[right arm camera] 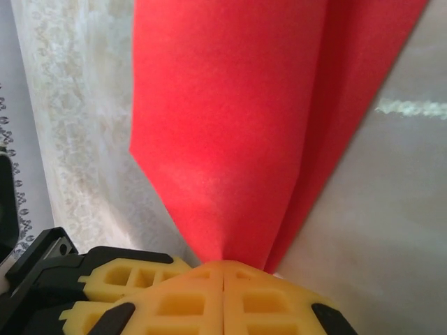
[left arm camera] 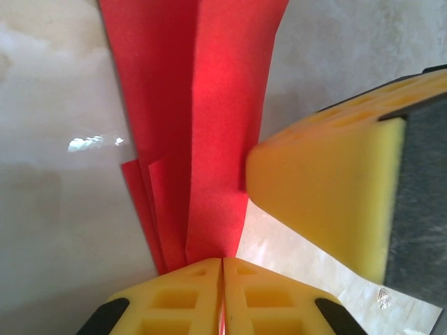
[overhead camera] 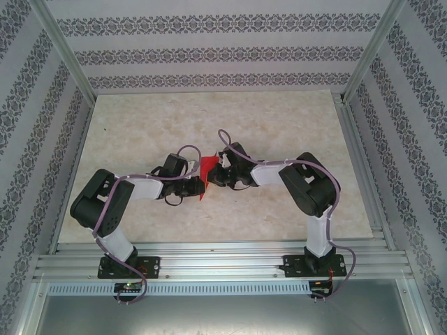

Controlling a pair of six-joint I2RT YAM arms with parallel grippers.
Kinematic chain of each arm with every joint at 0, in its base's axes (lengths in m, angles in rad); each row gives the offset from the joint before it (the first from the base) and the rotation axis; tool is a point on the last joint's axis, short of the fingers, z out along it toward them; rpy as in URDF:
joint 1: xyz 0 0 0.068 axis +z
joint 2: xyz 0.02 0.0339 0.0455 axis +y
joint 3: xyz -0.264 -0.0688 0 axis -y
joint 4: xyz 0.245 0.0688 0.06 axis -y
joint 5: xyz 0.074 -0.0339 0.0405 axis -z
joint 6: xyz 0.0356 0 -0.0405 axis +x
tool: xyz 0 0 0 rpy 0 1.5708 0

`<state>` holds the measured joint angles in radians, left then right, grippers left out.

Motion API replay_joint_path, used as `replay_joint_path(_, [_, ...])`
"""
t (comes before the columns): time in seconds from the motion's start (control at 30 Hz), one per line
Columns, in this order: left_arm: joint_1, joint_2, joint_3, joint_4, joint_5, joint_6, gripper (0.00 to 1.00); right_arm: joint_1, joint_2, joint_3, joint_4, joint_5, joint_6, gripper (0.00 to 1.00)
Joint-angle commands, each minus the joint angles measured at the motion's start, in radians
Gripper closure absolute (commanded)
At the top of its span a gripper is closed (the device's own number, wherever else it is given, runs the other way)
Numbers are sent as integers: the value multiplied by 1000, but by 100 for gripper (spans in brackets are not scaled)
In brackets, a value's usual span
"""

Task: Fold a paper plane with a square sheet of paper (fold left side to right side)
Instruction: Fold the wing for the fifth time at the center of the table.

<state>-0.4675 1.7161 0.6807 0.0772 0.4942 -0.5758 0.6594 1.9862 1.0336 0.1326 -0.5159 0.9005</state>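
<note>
The paper plane (overhead camera: 208,167) is bright red folded paper held up between the two arms at the middle of the table. In the left wrist view its layered folds (left arm camera: 202,125) rise from my left gripper (left arm camera: 223,262), whose yellow jaws are pressed together on its lower edge. In the right wrist view a pointed fold of the paper (right arm camera: 237,139) comes out of my right gripper (right arm camera: 223,265), which is also shut on it. The two grippers (overhead camera: 200,183) (overhead camera: 216,174) are almost touching. A yellow finger of the right gripper (left arm camera: 328,188) sits close beside the paper.
The beige marble-patterned table top (overhead camera: 209,118) is walled by patterned panels (overhead camera: 209,56) with aluminium posts at the corners. A metal rail (overhead camera: 223,262) runs along the near edge, where both arm bases are bolted.
</note>
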Motion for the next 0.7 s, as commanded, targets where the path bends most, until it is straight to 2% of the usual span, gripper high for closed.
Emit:
replay_joint_path(0.0, [-56,143,-47,-131,-124,41,89,15,27,42,30,16,11,93])
replay_joint_path(0.4, [-61,151,-52,-140,-135,45,90,12,73,150,-173,143,-136,93])
replay_joint_path(0.67, [-63,150,-77,-126,-130,41,91,-7,122,207,-246,203,-221,93])
